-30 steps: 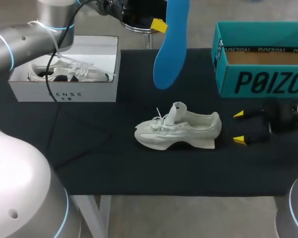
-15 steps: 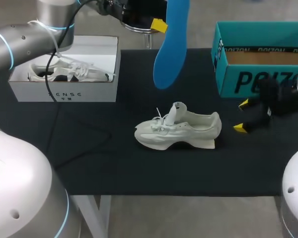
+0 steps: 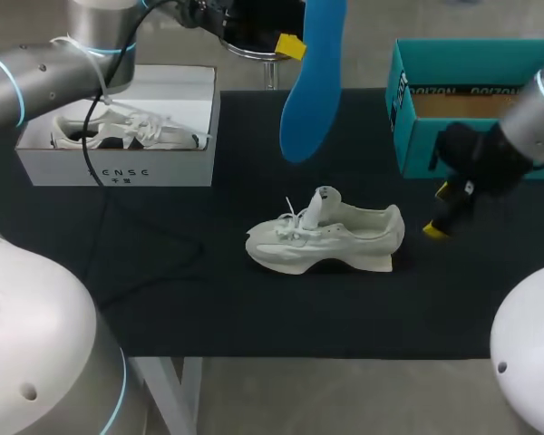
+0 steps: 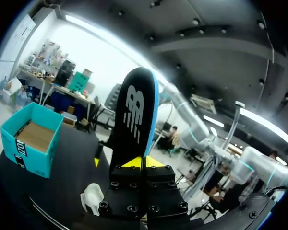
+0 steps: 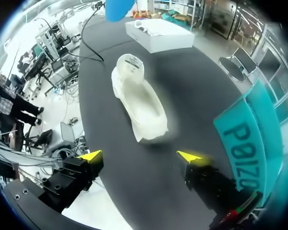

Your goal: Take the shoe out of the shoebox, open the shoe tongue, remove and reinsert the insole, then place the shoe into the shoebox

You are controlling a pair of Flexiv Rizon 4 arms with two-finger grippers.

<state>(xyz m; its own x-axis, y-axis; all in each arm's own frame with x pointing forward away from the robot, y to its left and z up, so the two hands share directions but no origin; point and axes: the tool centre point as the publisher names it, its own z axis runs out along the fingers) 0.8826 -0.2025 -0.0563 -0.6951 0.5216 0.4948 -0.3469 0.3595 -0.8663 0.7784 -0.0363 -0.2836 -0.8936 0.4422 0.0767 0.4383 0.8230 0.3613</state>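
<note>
Black cloth covers the table (image 3: 208,299) where both arms work. Up over its far edge, near the middle, the left gripper (image 4: 144,163) is clamped on the middle of a long blue insole (image 3: 310,82) with a black printed face. The insole hangs toe-down, clear of the cloth, with its tip above and behind the shoe.

Over the right side of the table, the right gripper (image 5: 141,155) has its yellow-tipped fingers spread wide and holds nothing. A pale cream running shoe (image 3: 331,237) lies just ahead of it at the middle of the table. The shoe sits upright on its sole, tongue raised, heel toward those open fingers and apart from them.

Close beside that gripper, a teal cardboard box (image 3: 471,136) stands open at the far right corner. At the far left corner sits a white cardboard shoebox (image 3: 118,168), and a second pale shoe (image 3: 118,127) lies inside it.
</note>
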